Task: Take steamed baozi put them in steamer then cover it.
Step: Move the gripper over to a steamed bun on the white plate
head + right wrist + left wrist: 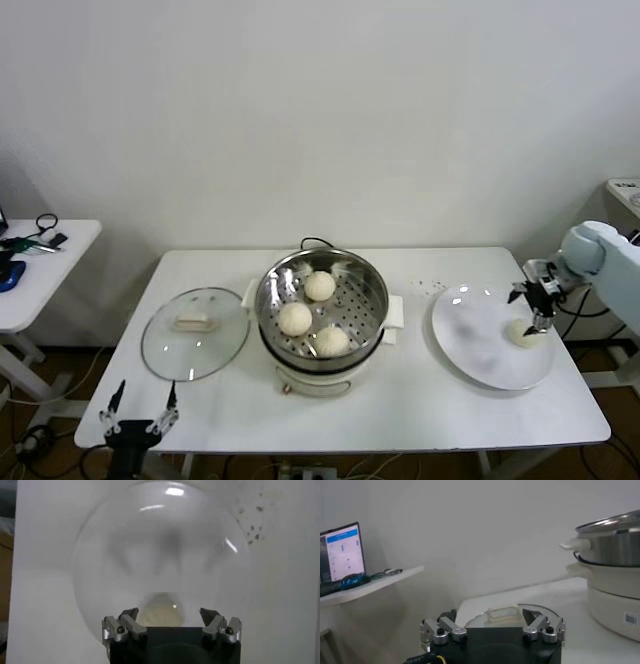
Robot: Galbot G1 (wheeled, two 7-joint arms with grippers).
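Head view. Steamer (322,312) at table centre; three steamed baozi (319,286) already on its perforated tray. Fourth baozi (524,333) lies on the white plate (480,350), at about 3 o'clock from the steamer. Your right gripper (535,305) hangs directly over that bun, jaws spread, pinching nothing. Cover (195,333) lies flat at 9 o'clock from the steamer. Left gripper (138,408) parked at the near table edge, at 7 o'clock from the cover, jaws spread and empty.

Left wrist view. Left gripper (492,630) fingers wide apart; cover handle (502,614) just ahead, steamer (612,575) off to one side.

Right wrist view. Right gripper (171,625) fingers splayed, the bun (161,609) centred between them and below. It is round, so no long axis to align; judge a straight descent as the coming move, your right arm being far the nearer.
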